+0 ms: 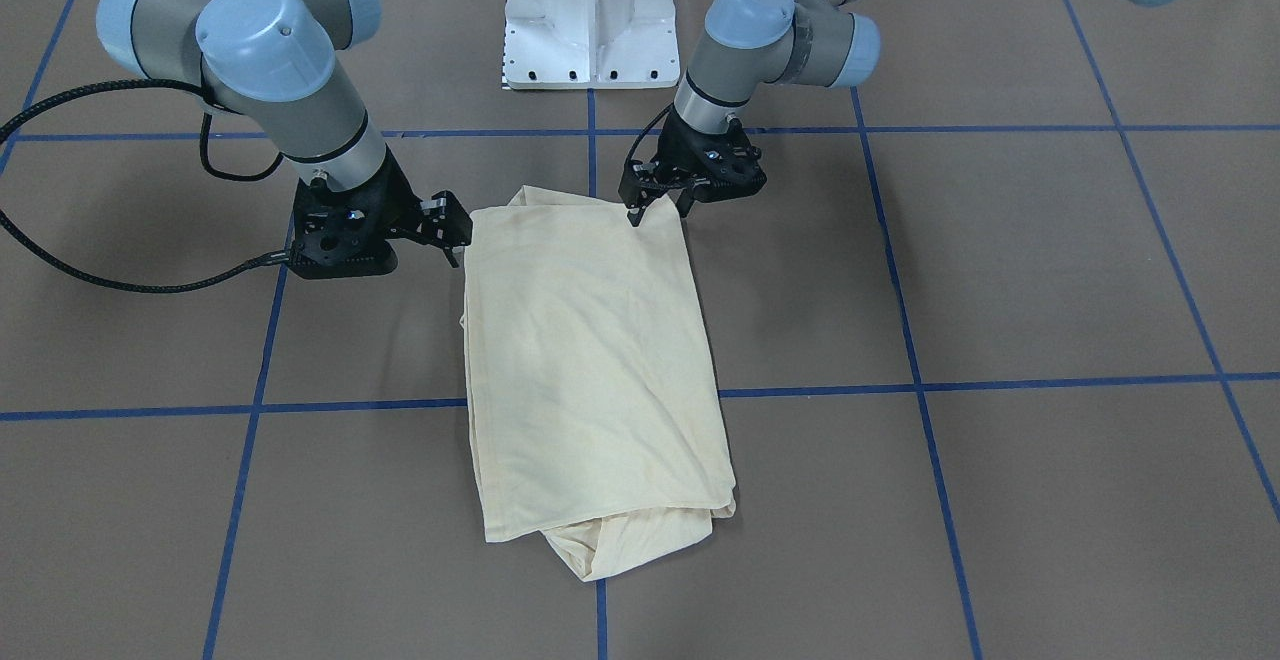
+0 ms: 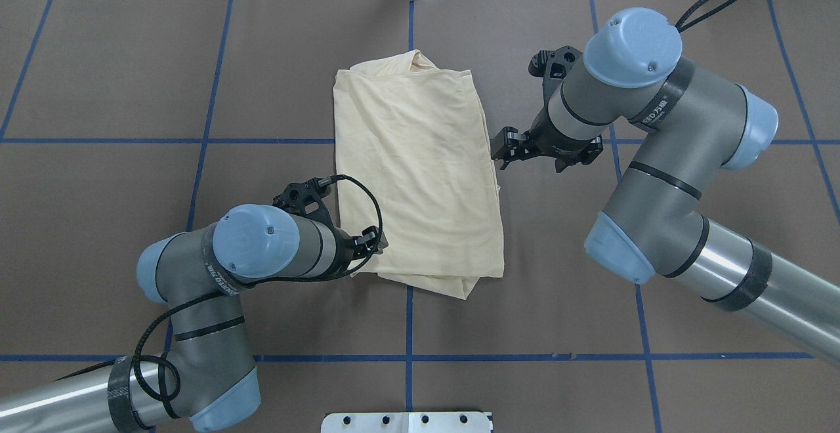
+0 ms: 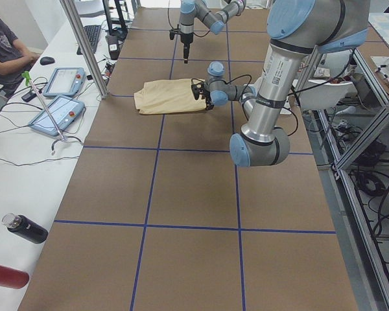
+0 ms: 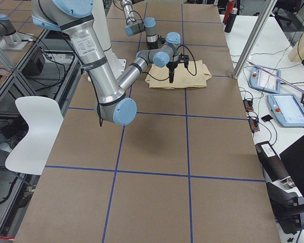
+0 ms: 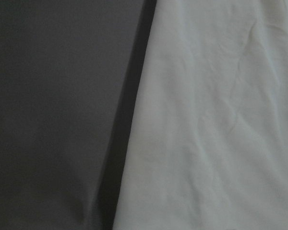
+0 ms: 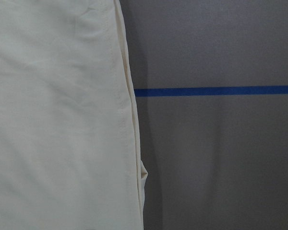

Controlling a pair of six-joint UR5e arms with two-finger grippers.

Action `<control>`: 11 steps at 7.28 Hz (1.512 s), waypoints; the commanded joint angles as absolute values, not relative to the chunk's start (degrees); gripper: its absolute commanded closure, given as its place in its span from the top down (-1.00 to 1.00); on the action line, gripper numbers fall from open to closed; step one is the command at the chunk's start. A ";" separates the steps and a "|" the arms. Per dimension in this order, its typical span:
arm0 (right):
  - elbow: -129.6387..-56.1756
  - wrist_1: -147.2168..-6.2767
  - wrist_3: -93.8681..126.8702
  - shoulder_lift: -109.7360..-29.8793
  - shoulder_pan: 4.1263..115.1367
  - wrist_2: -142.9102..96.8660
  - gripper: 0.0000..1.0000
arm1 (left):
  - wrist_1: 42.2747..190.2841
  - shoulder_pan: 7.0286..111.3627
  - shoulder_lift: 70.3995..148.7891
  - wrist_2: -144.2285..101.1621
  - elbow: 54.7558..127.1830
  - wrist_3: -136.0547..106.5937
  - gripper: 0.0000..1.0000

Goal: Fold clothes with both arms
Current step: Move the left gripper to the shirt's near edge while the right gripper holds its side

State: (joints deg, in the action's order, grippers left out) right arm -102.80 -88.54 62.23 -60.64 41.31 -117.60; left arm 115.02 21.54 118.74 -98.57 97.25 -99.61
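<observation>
Overhead exterior view: the T-shirt is seen lying at the middle of the surface, already folded into a long narrow rectangle with its plain side up, so that no print is shown. At its far end a bunched under-layer is left sticking out from beneath the top panel.

The left gripper is held low at the near left corner of the T-shirt. Its fingers appear spread, with the corner at or just under them, and nothing is seen to be pinched. The right gripper is set just beside the right long edge, further from the base, with its fingers spread and no fabric between them.

In each wrist view only a hemmed edge and bare surface are framed, the right one also crossed by a strip of blue tape. The grippers are judged to be placed at opposite edges so that the near end can be caught on both sides and carried over for a crosswise fold.
</observation>
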 commanded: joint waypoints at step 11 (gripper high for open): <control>-102.66 -88.59 62.31 -60.73 41.31 -117.60 1.00 | 112.76 21.36 118.65 -99.14 97.73 -99.76 -1.00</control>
